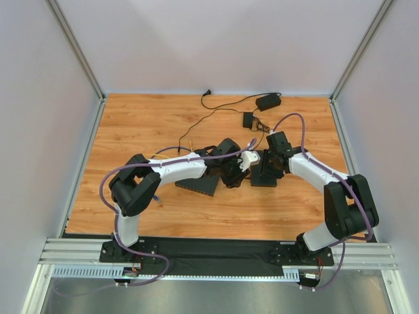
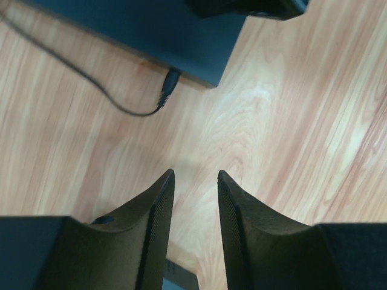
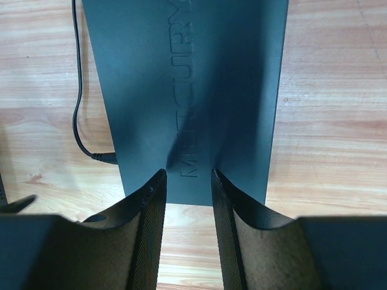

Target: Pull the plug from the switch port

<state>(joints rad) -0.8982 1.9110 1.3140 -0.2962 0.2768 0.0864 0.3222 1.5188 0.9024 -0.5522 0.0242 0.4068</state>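
The wooden bench (image 1: 144, 131) carries everything. The left arm (image 1: 173, 171) and the right arm (image 1: 317, 173) both reach in toward its middle, and their wrists nearly meet there.

A flat black slab (image 1: 200, 186) lies under the left arm's forearm. Just right of it is the switch (image 3: 193, 78), a black oblong box lying flat near mid-bench with raised lettering on its lid.

The right gripper (image 3: 187, 181) is over the near end of the switch. Its fingers are apart and the tips lie over the lid. I cannot tell whether they touch it.

The left gripper (image 2: 195, 181) is beside the switch over bare wood, and its fingers are also apart. It points toward the corner of the switch.

An adapter (image 1: 268, 101) and a smaller black box (image 1: 249, 120) lie at the far edge, well apart from the grippers.

The plug (image 2: 169, 83) is seated in the switch's side near that corner. It is close to the left gripper but not touching it. Its thin dark cable (image 2: 72, 66) curves away across the wood.
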